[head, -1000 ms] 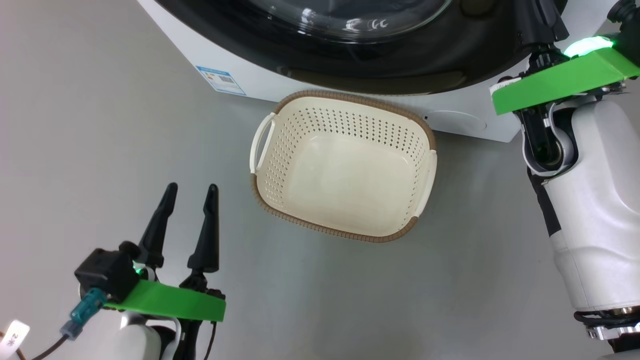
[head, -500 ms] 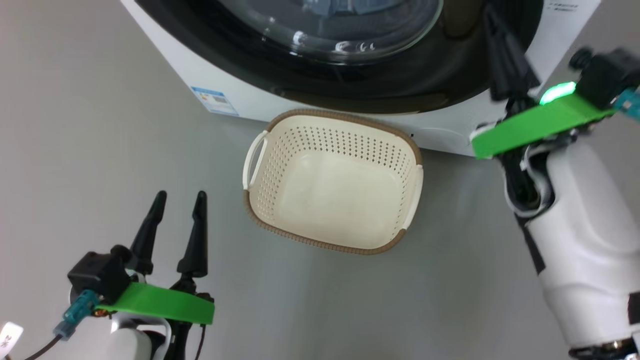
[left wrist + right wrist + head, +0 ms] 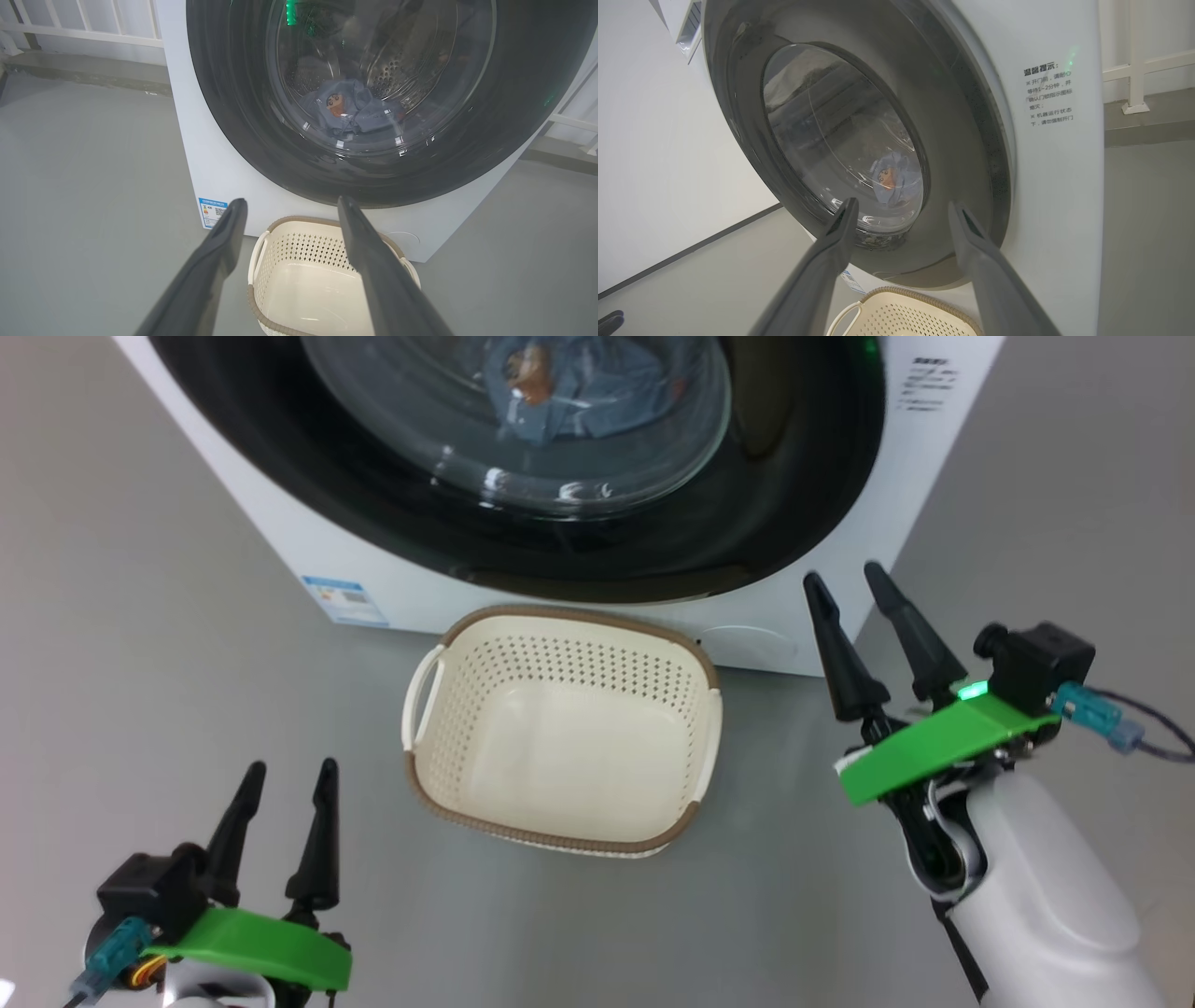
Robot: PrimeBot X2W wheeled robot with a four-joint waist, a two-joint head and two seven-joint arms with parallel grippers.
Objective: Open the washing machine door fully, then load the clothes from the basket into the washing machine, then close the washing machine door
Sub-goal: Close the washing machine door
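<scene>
The door [image 3: 518, 467] is sitting shut on the washer [image 3: 934, 448] across the top of the head view. The clothes [image 3: 579, 392] are lying in the drum, showing blue through the glass. The basket [image 3: 560, 658] is standing on the floor at mid-frame, just below the door. The left gripper [image 3: 290, 770] is hovering at lower left, fingers spread wide and gripping nothing. The right gripper [image 3: 843, 574] is hanging at right beside the basket, fingers wide apart too, holding nothing.

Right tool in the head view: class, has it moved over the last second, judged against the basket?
Yes. The right tool has drawn back from the door toward the robot, now right of the basket, with jaws open.
</scene>
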